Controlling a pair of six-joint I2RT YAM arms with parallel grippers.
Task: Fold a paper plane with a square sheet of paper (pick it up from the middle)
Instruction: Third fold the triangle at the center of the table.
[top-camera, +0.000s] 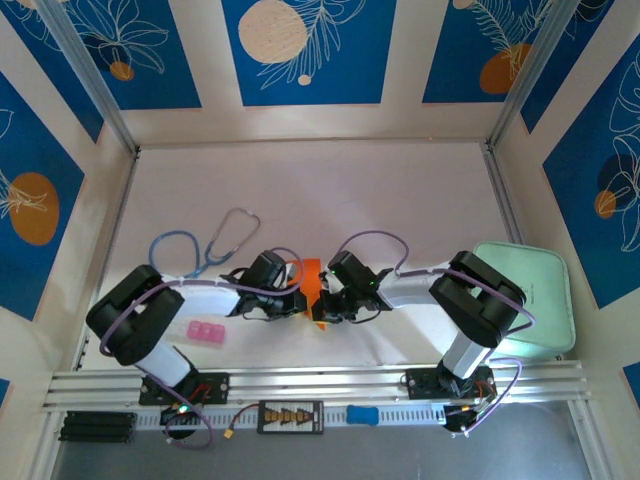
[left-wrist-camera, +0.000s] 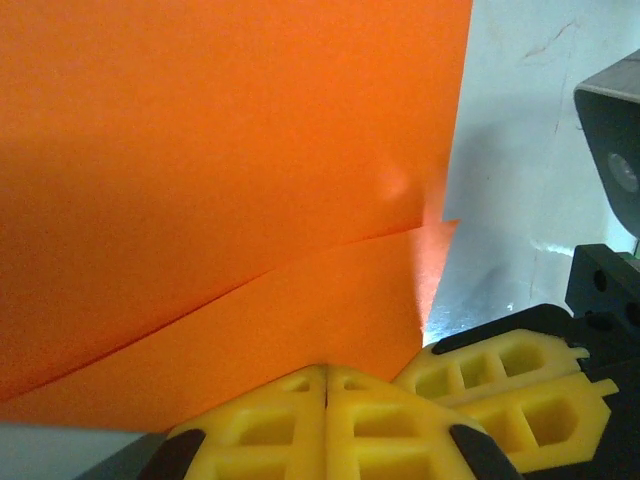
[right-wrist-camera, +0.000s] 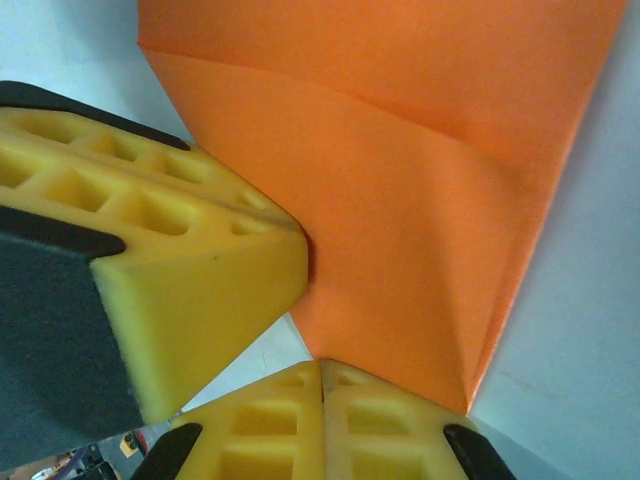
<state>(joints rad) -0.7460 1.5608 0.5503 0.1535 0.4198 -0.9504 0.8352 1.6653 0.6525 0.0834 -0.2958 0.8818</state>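
Thin, matt orange paper (left-wrist-camera: 220, 180), smooth apart from crisp creases. Yellow plastic fingers (left-wrist-camera: 350, 400), dull, moulded in an open grid. White table (top-camera: 320, 190), smooth with a faint sheen. Pale green tray (top-camera: 535, 275), smooth, plastic by the look. Brushed metal rail (top-camera: 320, 380). Small pink block (top-camera: 205, 332), plastic-looking. Stethoscope (top-camera: 207, 258) with rubbery-looking tubing.

Square sheet of paper (top-camera: 309, 283) (left-wrist-camera: 220, 180) (right-wrist-camera: 400, 200): bright orange, plain, unmarked. Partly folded, layers overlapping. Top view: narrow upright strip near front-middle of white table (top-camera: 350, 190). Left wrist view: slanted layer edge across flat surface, straight right edge. Right wrist view: folded flap, diagonal creases, sharp corner at bottom.
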